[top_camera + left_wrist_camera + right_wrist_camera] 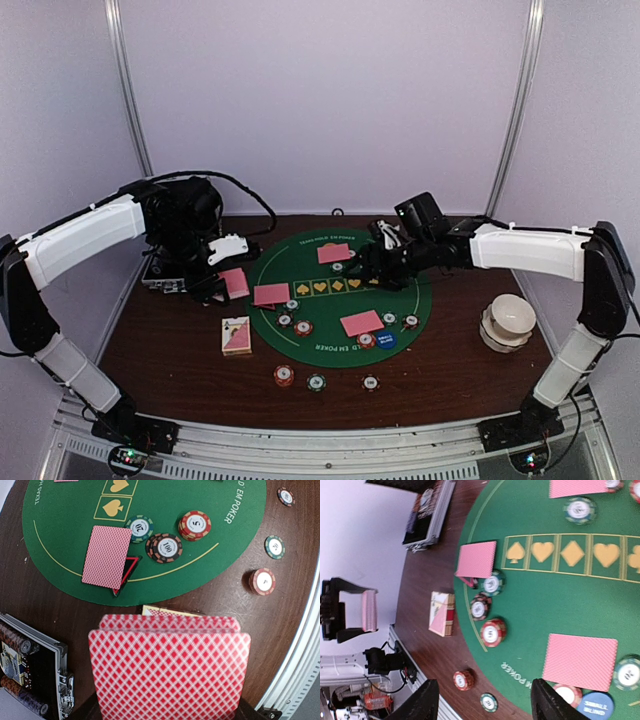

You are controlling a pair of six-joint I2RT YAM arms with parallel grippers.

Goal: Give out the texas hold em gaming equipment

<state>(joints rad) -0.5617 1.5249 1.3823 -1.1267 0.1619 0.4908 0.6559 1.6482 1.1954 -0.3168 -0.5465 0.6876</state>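
Note:
My left gripper (214, 272) is shut on a few pink-red-backed playing cards (169, 667), held over the table left of the mat; the cards hide its fingers. My right gripper (485, 686) is open and empty above the mat's middle (372, 267). Three face-down cards lie on the mat (335, 253) (271, 294) (361, 323). A black-red triangle (127, 572) sticks out from under the left card (107, 556). Striped chips (165, 547) sit near it, and a blue marker disc (386, 339) lies by the near card. Three chips (284, 375) lie on the wood in front of the mat.
The round green felt mat (335, 305) lies mid-table. A card box (237, 336) sits left of it. The silver-edged black case (165, 275) stands open at the far left under my left arm. A white round container (508, 322) stands at the right.

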